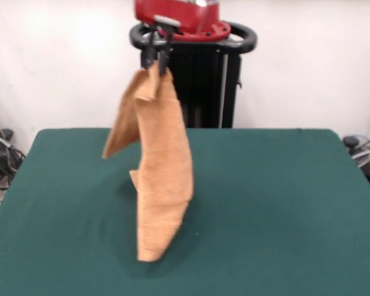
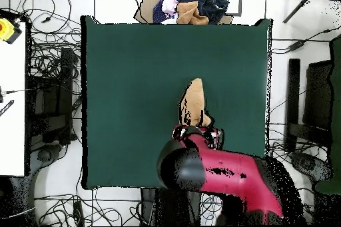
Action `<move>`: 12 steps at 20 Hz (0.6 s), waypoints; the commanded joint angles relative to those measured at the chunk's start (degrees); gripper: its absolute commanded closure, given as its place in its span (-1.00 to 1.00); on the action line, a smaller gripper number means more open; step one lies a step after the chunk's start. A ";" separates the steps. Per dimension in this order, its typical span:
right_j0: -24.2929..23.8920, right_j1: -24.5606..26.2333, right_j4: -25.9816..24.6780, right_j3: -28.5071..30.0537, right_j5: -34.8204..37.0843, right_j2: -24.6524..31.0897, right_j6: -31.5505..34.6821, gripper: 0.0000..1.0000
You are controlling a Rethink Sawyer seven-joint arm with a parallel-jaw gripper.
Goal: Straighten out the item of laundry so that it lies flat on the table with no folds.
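Nearest the front camera, the towel (image 1: pixel 160 185) hung folded lengthwise, its lowest tip about touching the green table (image 1: pixel 283 203). Above, the gripper (image 1: pixel 158 57) was clamped on its top corner. Best judged: lower while dragging sideways so the cloth unrolls flat. No containers were visible on the table

The towel (image 1: pixel 160 179) is a plain light orange-tan with no pattern discernible, hanging above the uniformly dark green table (image 1: pixel 283 203), while above the towel the gripper (image 1: pixel 157 58) is black, the arm (image 2: pixel 226 171) red and black, and the pedestal (image 1: pixel 203 86) behind it black.
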 commanded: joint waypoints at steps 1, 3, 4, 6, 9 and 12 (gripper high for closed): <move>9.90 7.35 2.63 -0.88 -2.52 -9.77 26.28 1.00; 12.14 8.80 3.72 -1.55 -3.03 -11.18 27.75 1.00; 13.24 9.58 4.23 -1.73 -3.41 -11.81 28.68 1.00; 15.28 10.88 5.23 -2.13 -3.78 -12.82 30.60 1.00; 18.53 12.54 6.98 -2.43 -4.20 -14.17 33.81 1.00; 22.13 14.35 9.01 -3.08 -4.34 -15.69 37.36 1.00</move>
